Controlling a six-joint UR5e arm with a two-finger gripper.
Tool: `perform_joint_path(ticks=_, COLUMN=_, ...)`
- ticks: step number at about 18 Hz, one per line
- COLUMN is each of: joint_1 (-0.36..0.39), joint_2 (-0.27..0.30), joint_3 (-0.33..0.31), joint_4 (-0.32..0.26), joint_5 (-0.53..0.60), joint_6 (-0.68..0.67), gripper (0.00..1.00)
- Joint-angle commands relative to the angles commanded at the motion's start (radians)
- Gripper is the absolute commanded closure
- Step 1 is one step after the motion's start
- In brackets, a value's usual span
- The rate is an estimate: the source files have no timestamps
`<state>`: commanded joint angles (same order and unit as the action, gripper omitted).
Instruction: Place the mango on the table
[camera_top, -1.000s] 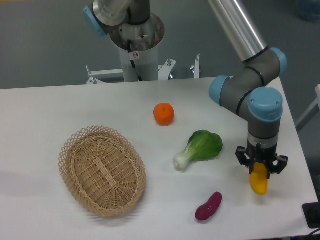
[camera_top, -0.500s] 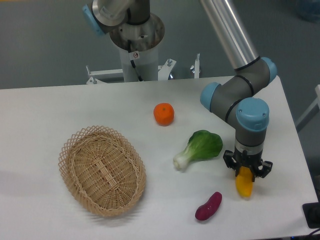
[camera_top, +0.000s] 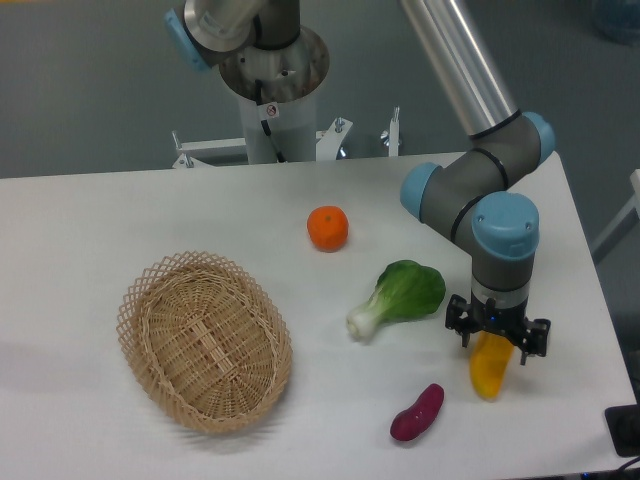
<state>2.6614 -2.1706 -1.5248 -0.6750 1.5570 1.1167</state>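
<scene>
The gripper (camera_top: 496, 342) stood spread right over the mango (camera_top: 489, 367), which lay just beneath it on the table (camera_top: 90, 220).

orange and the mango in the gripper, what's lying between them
In the camera view, the bok choy lies between the orange and the mango, which sits under the gripper. The rest is bare table.

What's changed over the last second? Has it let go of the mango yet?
The gripper carried the mango leftward toward the purple vegetable, and its fingers now look spread wider around the fruit; whether it is released is unclear. Basket, orange and bok choy stayed put.
</scene>
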Motion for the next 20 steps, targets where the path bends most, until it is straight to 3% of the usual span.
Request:
perform_joint_path(ticks=6, joint_1=0.015, joint_2=0.051, joint_3=0.075, joint_4=-0.018, joint_5=0.005, joint_6=-0.003, gripper=0.0)
perform_joint_path(ticks=11, joint_1=0.069, joint_2=0.121, joint_3=0.141, joint_4=-0.217, joint_5=0.002, joint_6=0.043, gripper=0.0)
perform_joint_path(ticks=14, joint_1=0.109, joint_2=0.167, joint_3=0.167, joint_4=-0.343, joint_5=0.0, joint_6=0.177, gripper=0.0)
perform_joint_path(ticks=20, joint_1=0.231, joint_2=0.252, joint_3=0.166, joint_4=-0.509, joint_5=-0.008, joint_6=0.425, gripper=0.0)
